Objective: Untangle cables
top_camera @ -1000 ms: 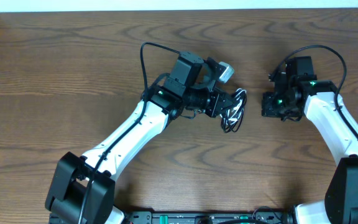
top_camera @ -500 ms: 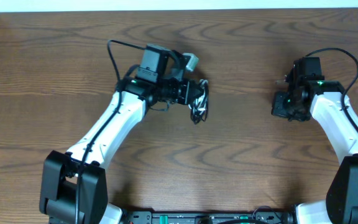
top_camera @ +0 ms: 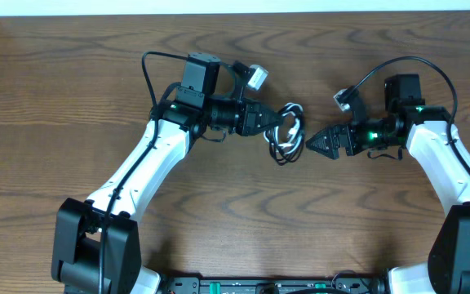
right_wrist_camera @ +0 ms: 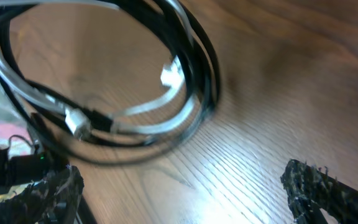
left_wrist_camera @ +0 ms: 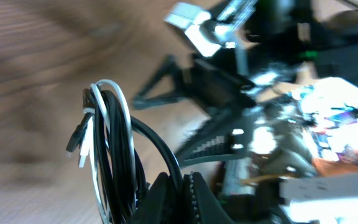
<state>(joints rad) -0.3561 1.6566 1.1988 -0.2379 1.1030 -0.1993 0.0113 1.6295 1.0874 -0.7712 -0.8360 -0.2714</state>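
Observation:
The cables (top_camera: pixel 289 137) are a small coil of thin black cords and one white cord, held up near the table's middle. My left gripper (top_camera: pixel 271 124) is shut on the coil's left side. In the left wrist view the jaws (left_wrist_camera: pixel 180 194) pinch a black cord and the coil (left_wrist_camera: pixel 108 144) stands up in front of them. My right gripper (top_camera: pixel 312 144) points left at the coil from just beside it, open. In the right wrist view the coil (right_wrist_camera: pixel 114 93) hangs ahead of the gripper (right_wrist_camera: pixel 188 196), with its fingertips (right_wrist_camera: pixel 50 191) wide apart and nothing between them.
Bare wooden table (top_camera: pixel 243 229) lies all round. A white wall strip (top_camera: pixel 235 6) runs along the far edge. Thick black robot cables (top_camera: pixel 155 72) loop over each arm.
My left arm has swung left with the coil still in its grip. My right gripper has turned to face the coil, moved in close to it and opened.

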